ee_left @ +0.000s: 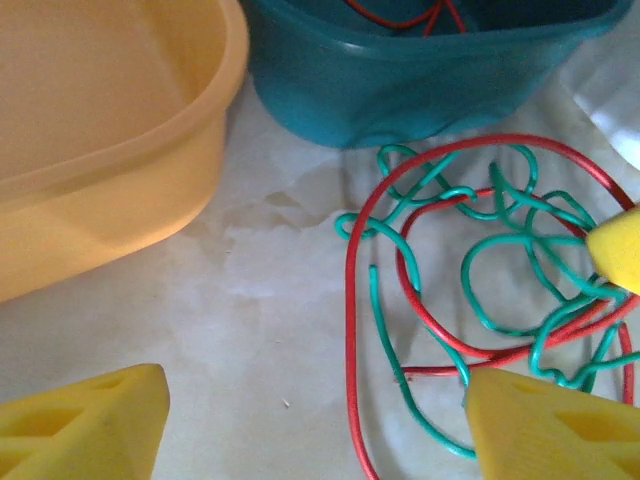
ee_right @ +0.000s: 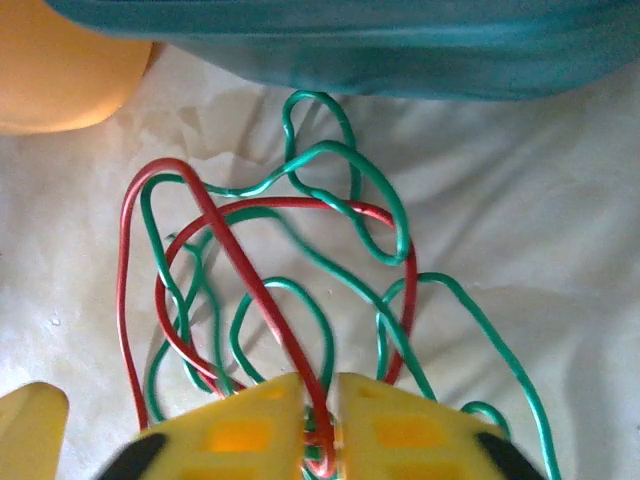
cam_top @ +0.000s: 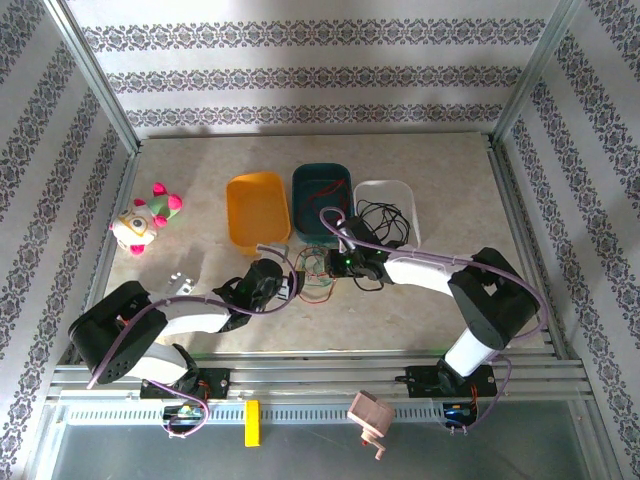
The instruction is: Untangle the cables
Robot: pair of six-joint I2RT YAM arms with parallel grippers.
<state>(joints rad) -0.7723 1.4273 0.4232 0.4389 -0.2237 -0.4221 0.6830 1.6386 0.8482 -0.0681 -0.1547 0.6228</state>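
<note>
Maybe halfway, I'd guess: a red cable (ee_left: 400, 12) sits in the teal tray (ee_left: 400, 90) and black cables (cam_top: 385, 218) in the white tray (cam_top: 385, 184), but a red-and-green knot (cam_top: 318, 270) lies on the bench (ee_left: 250, 300) at 6 o'clock of the teal tray, loops crossing everywhere. Right pincer (ee_right: 320, 425) is nipped almost closed on the knot's red strand (ee_right: 250, 290); left pincer (ee_left: 315, 410) gapes wide, empty, knot at its 3 o'clock.

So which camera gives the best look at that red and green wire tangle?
The left wrist view: the tangle lies nearly whole there, with loops and loose ends traceable. The right wrist view shows the tangle closer, but yellow jaws cover its lower part. The top view shows the tangle as a tiny knot.
</note>
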